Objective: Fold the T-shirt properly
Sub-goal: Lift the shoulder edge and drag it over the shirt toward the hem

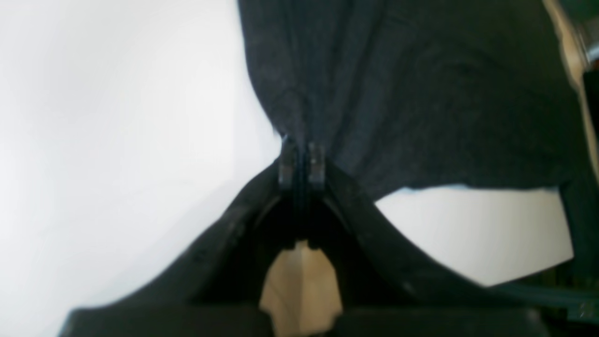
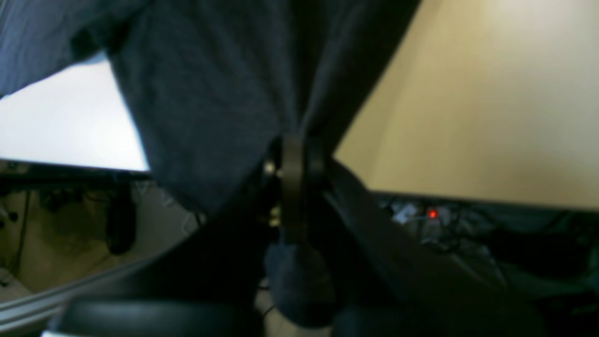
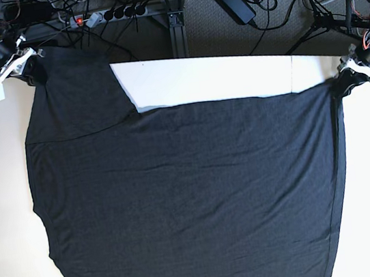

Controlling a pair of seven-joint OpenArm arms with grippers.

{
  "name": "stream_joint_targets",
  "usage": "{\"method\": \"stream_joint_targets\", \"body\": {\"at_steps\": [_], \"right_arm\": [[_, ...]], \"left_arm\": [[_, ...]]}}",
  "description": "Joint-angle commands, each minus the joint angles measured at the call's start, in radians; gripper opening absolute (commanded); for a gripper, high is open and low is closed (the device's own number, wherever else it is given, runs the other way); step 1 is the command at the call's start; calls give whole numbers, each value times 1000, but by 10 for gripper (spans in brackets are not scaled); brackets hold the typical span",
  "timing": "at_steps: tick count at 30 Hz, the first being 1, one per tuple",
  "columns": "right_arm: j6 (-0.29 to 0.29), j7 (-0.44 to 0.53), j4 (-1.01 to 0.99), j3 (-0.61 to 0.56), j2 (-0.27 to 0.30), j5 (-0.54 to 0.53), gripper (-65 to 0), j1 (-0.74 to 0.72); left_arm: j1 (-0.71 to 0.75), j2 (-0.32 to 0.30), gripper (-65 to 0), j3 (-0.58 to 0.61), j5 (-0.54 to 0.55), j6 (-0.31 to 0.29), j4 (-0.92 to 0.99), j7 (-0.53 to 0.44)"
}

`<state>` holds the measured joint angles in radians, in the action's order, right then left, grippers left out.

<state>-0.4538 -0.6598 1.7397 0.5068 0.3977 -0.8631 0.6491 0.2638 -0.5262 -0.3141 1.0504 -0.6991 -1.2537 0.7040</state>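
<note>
Left gripper [image 1: 302, 161]: the jaws are seen pressed together at the centre of the left wrist view, with a bunched pinch of dark cloth caught between them.
Left gripper in the base view [image 3: 361, 67]: it is found at the right edge of the frame, at the upper right corner of the spread cloth, which is drawn into a small peak there.
Right gripper [image 2: 292, 187]: the jaws are closed at the centre of the right wrist view, and gathered folds of cloth are clamped in them; a small tuft of cloth is seen below the jaws.
Right gripper in the base view [image 3: 19, 62]: it is placed at the upper left of the frame, at the upper left corner of the cloth.
T-shirt [image 3: 193, 199]: the charcoal cloth is spread wide over the middle and lower part of the base view, reaching from the left gripper's corner to the right gripper's corner, its lower edge cut off by the frame. No print is visible on the upward side.
Table [image 3: 211, 79]: a pale surface is seen bare above the cloth's upper edge and along both sides of the frame.
Cables [image 3: 84, 8]: dark leads and a power strip are seen on the floor along the top of the frame, beyond the table's far edge.
</note>
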Motion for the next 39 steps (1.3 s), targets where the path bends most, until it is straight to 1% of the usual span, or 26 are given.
{"method": "stream_joint_targets", "body": {"at_steps": [1, 6, 11, 15, 18, 21, 24, 27, 30, 33, 36, 39], "right_arm": [[-52, 18, 42, 21, 16, -19, -650, 0], [-51, 19, 139, 83, 21, -17, -650, -10], [-51, 19, 157, 88, 56, -16, -650, -84], [-52, 19, 154, 87, 90, -5, -650, -160], [-52, 19, 138, 87, 121, 36, -650, -216], [-51, 20, 103, 86, 154, 49, -650, -274], [-51, 23, 71, 81, 186, 52, -650, -326], [-51, 26, 21, 45, 221, 65, -650, -389], [-51, 35, -50, -41, 255, 106, -650, -462], [-51, 41, -123, -131, 268, 127, -650, -541], [-51, 54, -175, -182, 267, 129, -650, -621], [-51, 57, -226, -227, 267, 175, -650, -708]], "left_arm": [[1, -23, -650, -31, 36, 1, -37, -18], [-8, -24, -650, -117, 73, 1, -79, -15], [-84, -29, -650, -101, 65, 1, -79, -15], [-145, -28, -650, -61, 3, 1, -74, -31], [-196, -29, -650, -37, -50, 1, -65, -50], [-239, -29, -650, -33, -116, 1, -45, -87], [-282, -28, -650, -32, -164, 1, 6, -101], [-323, -28, -650, -32, -165, 1, 74, -102], [-369, -28, -650, -28, -165, 1, 127, -102], [-410, -29, -650, 5, -182, 1, 172, -107], [-442, -28, -650, 72, -241, 1, 203, -172], [-484, -28, -650, 129, -296, 1, 230, -226]]}}
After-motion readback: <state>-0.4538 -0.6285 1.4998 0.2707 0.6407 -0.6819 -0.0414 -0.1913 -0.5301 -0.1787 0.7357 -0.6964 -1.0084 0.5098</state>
